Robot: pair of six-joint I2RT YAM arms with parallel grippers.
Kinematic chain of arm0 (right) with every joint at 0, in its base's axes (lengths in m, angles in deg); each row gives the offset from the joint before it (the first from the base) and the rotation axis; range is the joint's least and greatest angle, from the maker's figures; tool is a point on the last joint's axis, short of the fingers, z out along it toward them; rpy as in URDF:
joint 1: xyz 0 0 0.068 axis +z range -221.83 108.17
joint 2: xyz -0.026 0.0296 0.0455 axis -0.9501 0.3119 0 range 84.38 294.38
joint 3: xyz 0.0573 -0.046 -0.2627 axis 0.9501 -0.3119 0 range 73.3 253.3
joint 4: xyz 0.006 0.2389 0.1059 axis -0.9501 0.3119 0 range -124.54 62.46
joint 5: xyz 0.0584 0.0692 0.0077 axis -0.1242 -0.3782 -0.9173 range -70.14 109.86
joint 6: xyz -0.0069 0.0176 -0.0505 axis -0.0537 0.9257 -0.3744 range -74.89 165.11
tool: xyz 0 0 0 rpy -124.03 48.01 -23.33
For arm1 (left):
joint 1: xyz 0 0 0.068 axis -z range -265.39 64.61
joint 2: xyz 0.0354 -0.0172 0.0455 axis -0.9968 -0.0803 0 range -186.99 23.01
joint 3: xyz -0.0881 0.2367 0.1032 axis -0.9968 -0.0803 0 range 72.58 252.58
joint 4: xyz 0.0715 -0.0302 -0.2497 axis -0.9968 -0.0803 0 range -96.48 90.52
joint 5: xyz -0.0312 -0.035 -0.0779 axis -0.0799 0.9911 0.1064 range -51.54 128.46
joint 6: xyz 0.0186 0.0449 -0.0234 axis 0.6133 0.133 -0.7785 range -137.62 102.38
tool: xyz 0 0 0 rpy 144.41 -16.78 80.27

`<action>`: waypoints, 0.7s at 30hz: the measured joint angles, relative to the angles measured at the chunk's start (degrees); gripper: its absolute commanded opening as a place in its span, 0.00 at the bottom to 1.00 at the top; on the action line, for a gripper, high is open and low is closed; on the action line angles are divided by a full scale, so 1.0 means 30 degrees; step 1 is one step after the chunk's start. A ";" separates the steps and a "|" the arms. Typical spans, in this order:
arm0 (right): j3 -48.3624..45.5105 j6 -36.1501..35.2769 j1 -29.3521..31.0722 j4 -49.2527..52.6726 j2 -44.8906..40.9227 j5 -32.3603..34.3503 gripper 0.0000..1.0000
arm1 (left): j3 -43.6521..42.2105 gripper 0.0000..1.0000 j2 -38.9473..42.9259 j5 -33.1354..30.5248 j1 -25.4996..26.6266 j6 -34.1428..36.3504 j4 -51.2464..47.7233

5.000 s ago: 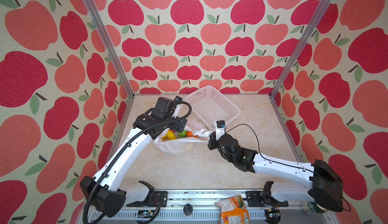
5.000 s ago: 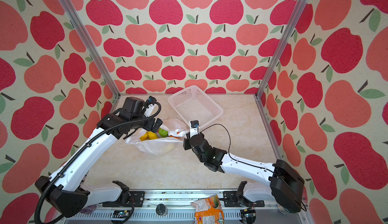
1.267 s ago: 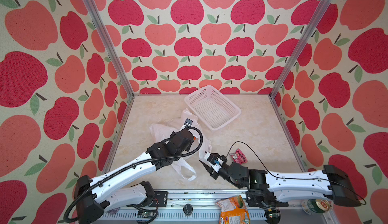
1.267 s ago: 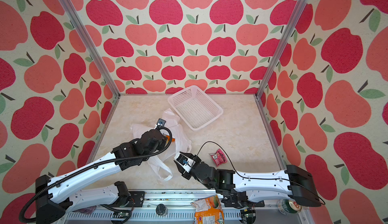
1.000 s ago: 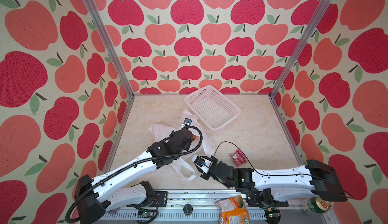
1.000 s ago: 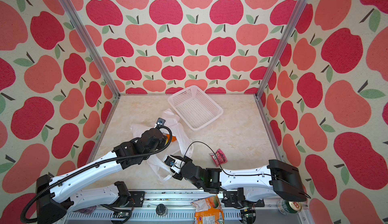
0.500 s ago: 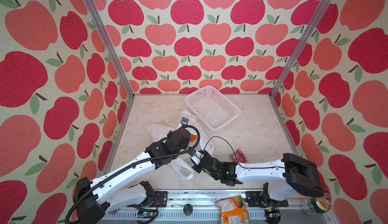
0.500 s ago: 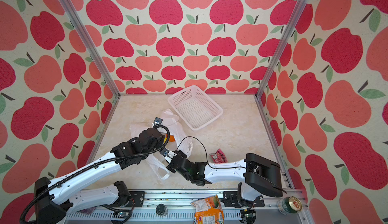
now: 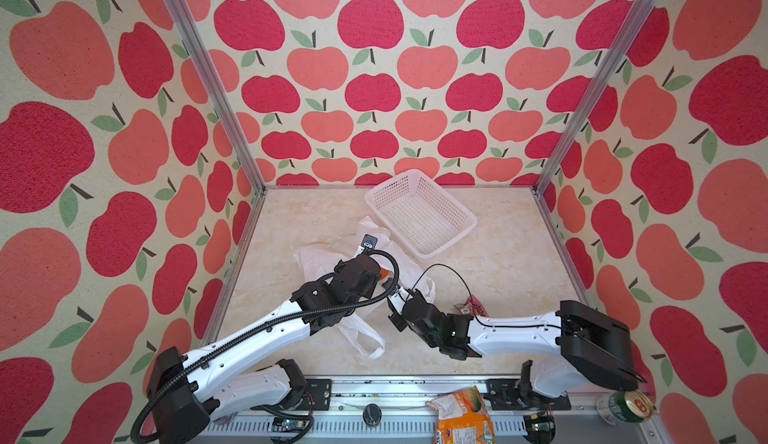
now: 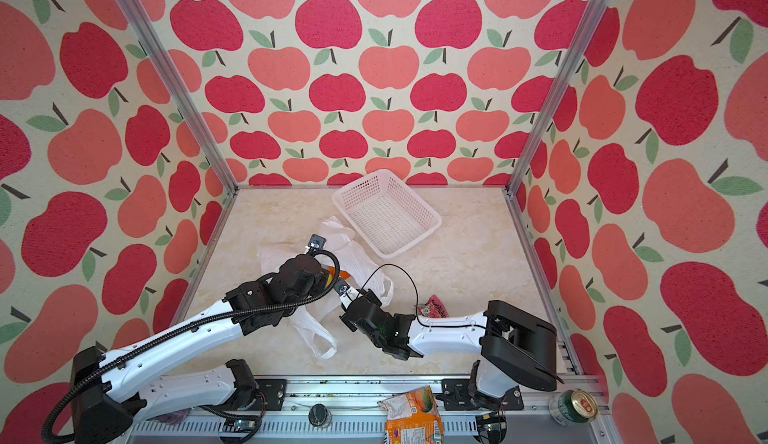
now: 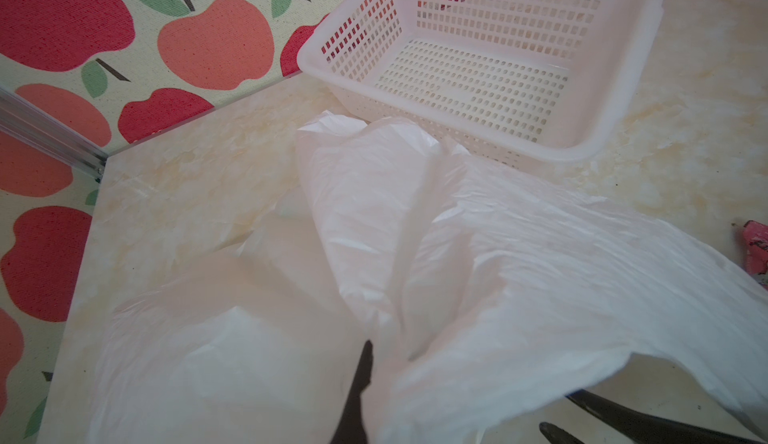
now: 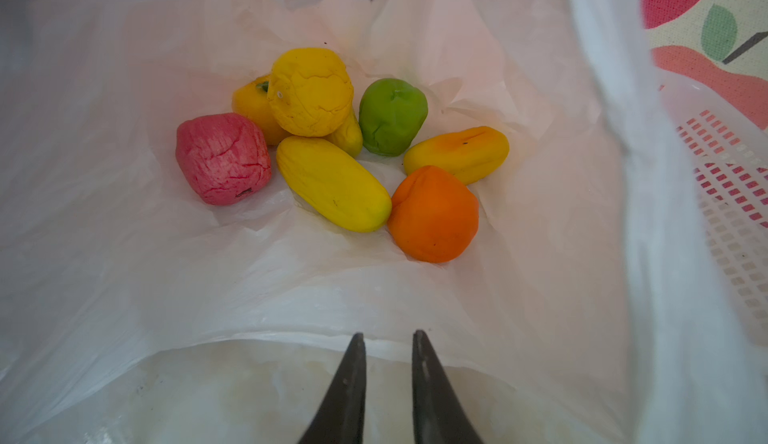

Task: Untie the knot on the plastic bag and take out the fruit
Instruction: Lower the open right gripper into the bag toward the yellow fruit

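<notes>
Left jaws clamped on the thin white plastic bag (image 11: 519,263), mouth lifted; right jaws slightly apart, empty, facing colourful fruit (image 12: 332,188) inside.

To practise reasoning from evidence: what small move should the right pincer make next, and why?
Probably ease the right pincer forward into the plastic bag toward the orange fruit, widening its jaws: the mouth gapes, that fruit lies nearest, and the jaws look too narrow.

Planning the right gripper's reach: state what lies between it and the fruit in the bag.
Only the rim and crinkled inner floor of the plastic bag separate the right gripper from the orange fruit, the nearest piece; the right wrist view shows it.
</notes>
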 measured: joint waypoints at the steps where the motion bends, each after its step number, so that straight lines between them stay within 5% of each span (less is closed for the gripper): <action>1: -0.0022 0.0000 -0.0058 -0.0015 0.0022 0.0000 0.23 | 0.0000 0.00 0.0000 0.0000 0.0000 0.0000 -0.0007; 10: -0.0109 -0.0007 -0.0495 -0.0393 0.0823 0.0015 0.21 | 0.0000 0.00 0.0007 0.0000 0.0000 -0.0007 -0.0007; 21: 0.2754 -0.0364 -0.0495 -0.0809 0.5136 -0.2106 0.48 | 0.0000 0.00 0.0087 -0.0029 0.0000 -0.0051 -0.0007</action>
